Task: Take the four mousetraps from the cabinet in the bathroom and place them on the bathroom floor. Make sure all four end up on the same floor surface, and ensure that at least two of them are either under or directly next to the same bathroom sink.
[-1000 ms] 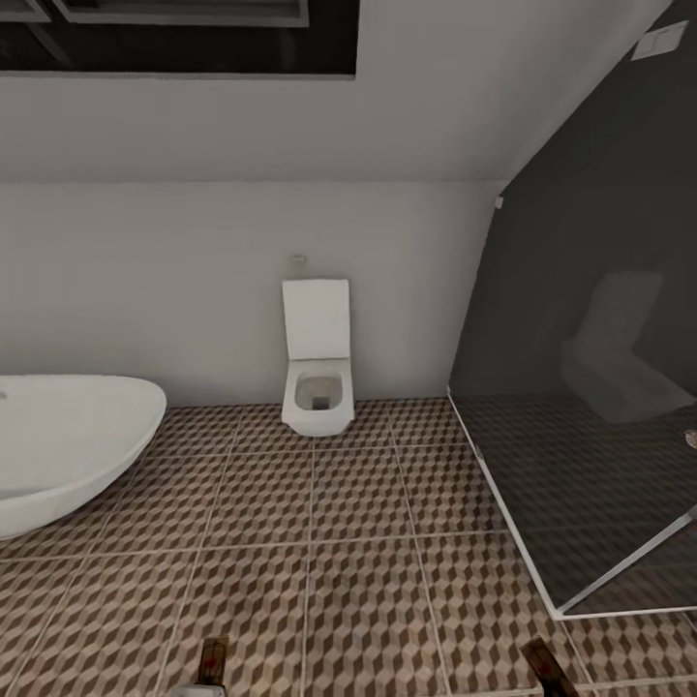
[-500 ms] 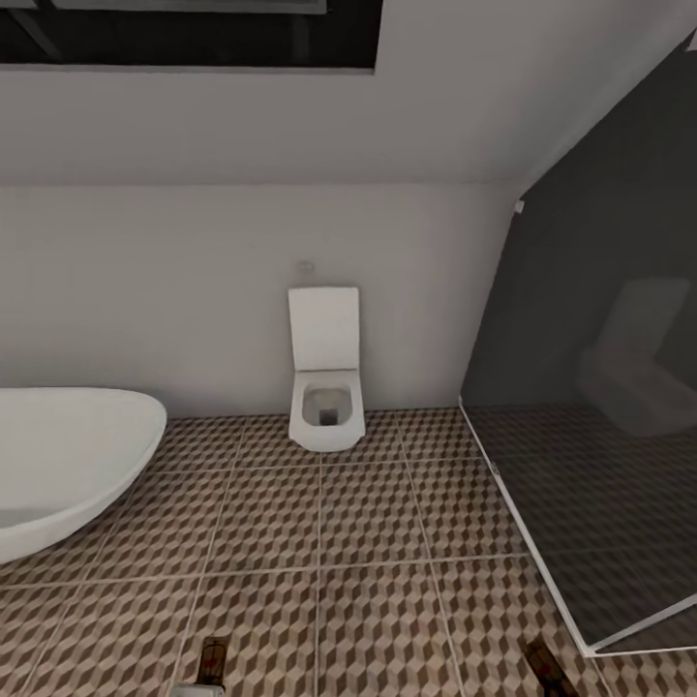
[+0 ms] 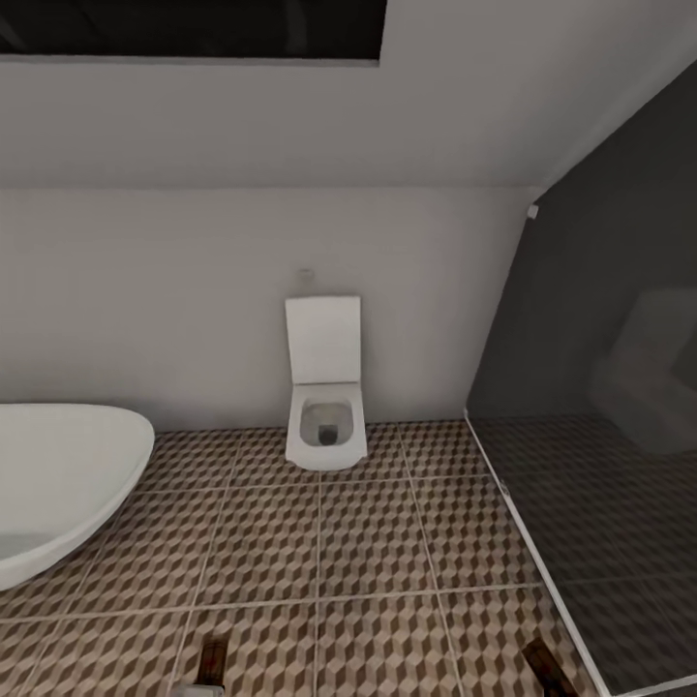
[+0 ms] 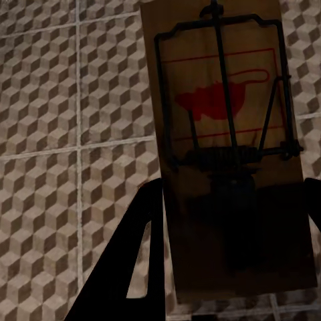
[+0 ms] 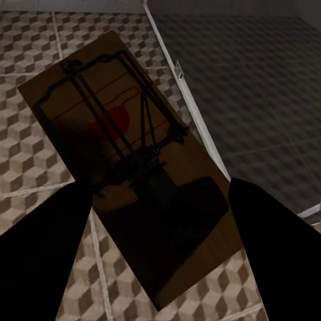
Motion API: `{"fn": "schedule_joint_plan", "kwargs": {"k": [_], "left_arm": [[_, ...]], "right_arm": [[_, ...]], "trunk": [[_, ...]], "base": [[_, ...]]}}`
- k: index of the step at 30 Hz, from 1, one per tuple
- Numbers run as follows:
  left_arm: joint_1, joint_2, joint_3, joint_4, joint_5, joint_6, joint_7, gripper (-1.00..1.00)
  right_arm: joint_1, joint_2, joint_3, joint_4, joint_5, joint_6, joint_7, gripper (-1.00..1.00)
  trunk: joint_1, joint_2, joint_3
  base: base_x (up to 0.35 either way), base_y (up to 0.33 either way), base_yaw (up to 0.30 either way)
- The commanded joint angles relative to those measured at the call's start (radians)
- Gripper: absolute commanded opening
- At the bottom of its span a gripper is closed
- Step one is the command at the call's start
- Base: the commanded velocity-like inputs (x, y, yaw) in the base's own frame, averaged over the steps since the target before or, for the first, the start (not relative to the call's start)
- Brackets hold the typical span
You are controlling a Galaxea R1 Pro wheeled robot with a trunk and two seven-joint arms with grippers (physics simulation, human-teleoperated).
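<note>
At the far left of the head view the rounded end of a white oval bathtub [image 3: 53, 484] stands on the bathroom floor [image 3: 368, 542], whose large square tiles carry a brown, beige and white cube print with pale grout lines. Low at the edge of that view the tip of the left hand [image 3: 211, 668] pokes in with a thin brown board in it.

The left wrist view shows that board plainly: a mousetrap [image 4: 227, 140], a tan wooden rectangle with dark wire, a coil spring and a red rodent mark inside a red outline. The left hand [image 4: 231, 254] is clamped on the trap's near end, one dark finger [image 4: 144, 254] pressed to one long edge and the other finger barely seen at the opposite edge. The trap is held clear above the patterned tiles.

In the middle of the head view a white wall-hung toilet [image 3: 326, 411] with its lid raised sits against the pale wall, under a dark window [image 3: 194, 29].

Further right, the right hand [image 3: 550, 670] enters at the bottom edge, also with a brown board. In the right wrist view this second mousetrap [image 5: 127, 160] lies slantwise between two broad dark fingers [image 5: 40, 261], which grip its near end. It hangs over the tiles beside the white-edged base of a dark glass shower enclosure [image 3: 600, 387] that closes the right side of the room.
</note>
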Motion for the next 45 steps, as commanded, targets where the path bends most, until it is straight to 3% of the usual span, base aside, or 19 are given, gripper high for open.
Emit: {"fn": "schedule_joint_plan", "kwargs": {"k": [1, 25, 35, 37, 40, 41, 42, 45], "left_arm": [[-0.002, 0.000, -0.009, 0.004, 0.003, -0.006, 0.006, -1.00], [-0.002, 0.000, -0.008, 0.004, 0.003, -0.007, 0.006, -1.00], [-0.002, -0.002, -0.004, 0.000, 0.004, 0.003, 0.009, -1.00], [-0.001, -0.002, -0.001, -0.006, 0.005, 0.063, 0.009, -1.00], [0.000, -0.003, 0.001, -0.066, 0.006, 0.251, 0.008, -1.00], [0.000, -0.002, 0.002, -0.159, 0.008, 0.382, 0.009, -1.00], [0.000, -0.005, 0.003, -0.325, 0.009, 0.551, 0.010, -1.00], [-0.002, -0.032, 0.005, -0.549, 0.010, 0.772, 0.062, -1.00]], "right_arm": [[-0.001, -0.001, 0.008, 0.000, -0.003, -0.002, -0.008, -1.00], [-0.001, 0.000, 0.009, 0.000, -0.002, -0.003, -0.008, -1.00], [-0.001, 0.000, 0.012, -0.001, 0.000, 0.002, -0.004, -1.00], [-0.001, -0.001, 0.013, -0.012, 0.001, 0.019, -0.002, -1.00], [-0.004, -0.003, 0.013, -0.063, 0.001, 0.104, 0.001, -1.00], [-0.007, -0.003, 0.013, -0.133, 0.001, 0.207, 0.003, -1.00], [-0.010, -0.004, 0.013, -0.268, 0.003, 0.386, 0.004, -1.00], [-0.035, -0.004, 0.013, -0.471, 0.008, 0.599, 0.003, -1.00]], "trunk": [[0.001, -0.002, -0.002], [0.001, -0.002, -0.002], [0.001, -0.002, -0.002], [0.001, -0.002, -0.002], [0.001, -0.002, -0.002], [0.001, -0.002, -0.002], [0.001, -0.002, -0.002], [0.001, -0.002, -0.002]], "base": [[0.306, 0.000, 0.000], [0.303, 0.032, 0.000], [0.048, 0.000, 0.000], [0.002, 0.000, 0.000], [0.000, 0.000, 0.000], [0.000, 0.000, 0.000], [0.000, 0.000, 0.000], [0.000, 0.000, 0.000]]}}
